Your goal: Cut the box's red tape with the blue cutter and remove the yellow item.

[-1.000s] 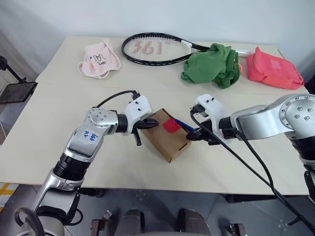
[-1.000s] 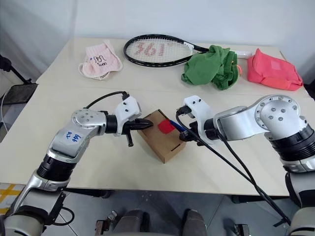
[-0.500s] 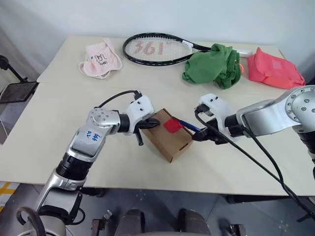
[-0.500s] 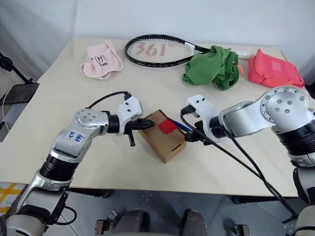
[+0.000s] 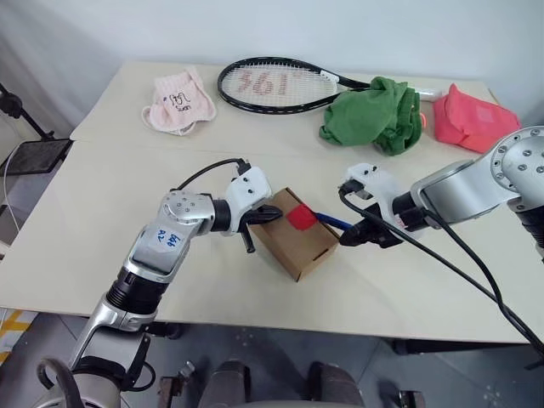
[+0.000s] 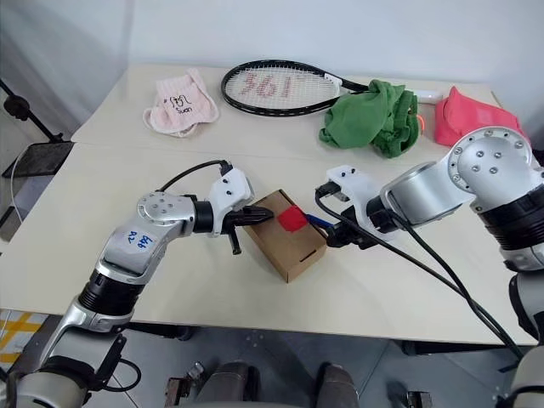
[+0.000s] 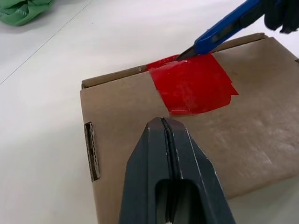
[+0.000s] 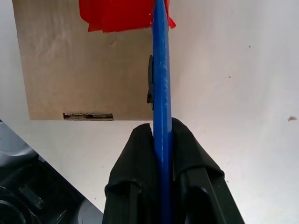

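Left wrist view: my left fingers [image 7: 169, 154] clenched, pinning box [image 7: 140, 140]; right fingers [image 8: 163, 144] grasping blue cutter [image 7: 224, 25], blade at red tape [image 7: 191, 86] edge. Follow seam, shallow, steady.

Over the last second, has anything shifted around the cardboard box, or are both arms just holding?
The right arm has moved a little. The right gripper stays shut on the slim blue cutter, its blade tip at the edge of the red tape patch. The left gripper, fingers shut, stays at the small brown cardboard box. The box is still closed. The whole picture has shifted a little, so the camera has moved.
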